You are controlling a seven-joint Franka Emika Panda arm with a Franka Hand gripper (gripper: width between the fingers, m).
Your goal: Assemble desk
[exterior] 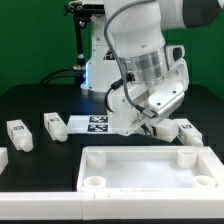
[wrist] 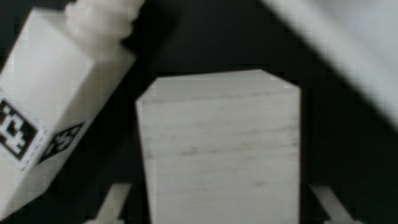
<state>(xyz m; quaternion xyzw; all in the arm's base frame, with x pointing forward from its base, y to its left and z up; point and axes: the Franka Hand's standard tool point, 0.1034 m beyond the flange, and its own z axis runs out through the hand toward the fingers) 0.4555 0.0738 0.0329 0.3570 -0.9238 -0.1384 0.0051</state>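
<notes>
We see the gripper (exterior: pixel 152 122) low over the middle of the black table (exterior: pixel 40 100), its 2 fingers (wrist: pixel 118 203) clamped on the sides of a plain white blocky plastic leg (wrist: pixel 217 150). Touching or just beside it lies a second white leg with black-and-white square tags (wrist: pixel 50 110), a threaded peg at one end. The wide white rimmed desk panel (exterior: pixel 150 172) lies along the table's near edge. A third leg (exterior: pixel 52 124) and a fourth leg (exterior: pixel 18 135) lie toward the exterior view's left edge of the table, and the marker board (exterior: pixel 98 124) lies between them and the gripper.

We view the table (exterior: pixel 28 102) obliquely from above, facing the arm (exterior: pixel 140 40); the wrist view shares the close-up leg (wrist: pixel 217 150).
</notes>
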